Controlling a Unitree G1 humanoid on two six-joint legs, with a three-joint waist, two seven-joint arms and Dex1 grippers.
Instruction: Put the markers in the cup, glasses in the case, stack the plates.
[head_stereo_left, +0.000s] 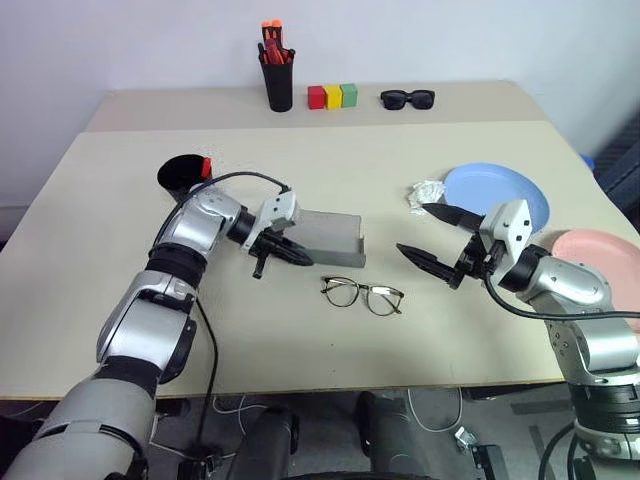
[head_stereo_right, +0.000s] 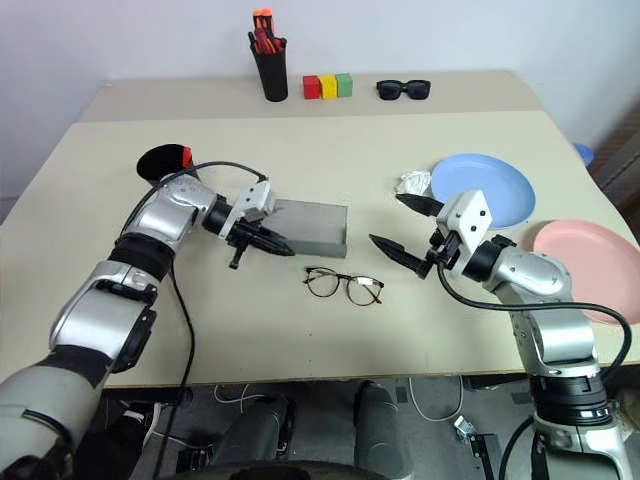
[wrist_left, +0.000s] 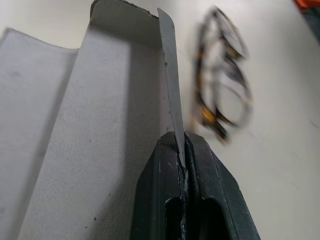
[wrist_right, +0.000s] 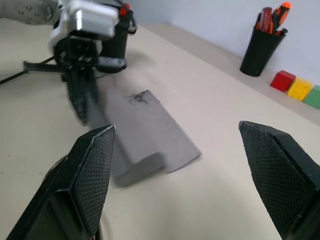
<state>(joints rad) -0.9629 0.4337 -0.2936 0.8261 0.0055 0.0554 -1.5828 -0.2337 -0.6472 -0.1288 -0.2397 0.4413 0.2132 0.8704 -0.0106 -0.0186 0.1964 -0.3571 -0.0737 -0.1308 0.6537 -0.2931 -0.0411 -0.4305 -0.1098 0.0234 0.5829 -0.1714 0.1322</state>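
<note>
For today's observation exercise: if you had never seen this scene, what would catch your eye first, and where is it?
The left end effector, shut on the thin lid edge of the grey glasses case at mid-table, stands out first. Just in front of the case lie the wire-frame eyeglasses, with the right end effector open beside them. A light blue plate and a salmon pink plate sit apart at the right edge.

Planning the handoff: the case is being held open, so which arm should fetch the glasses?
Right, probably. Its tool is open and free beside the glasses, while the left tool is shut on the case wall.
</note>
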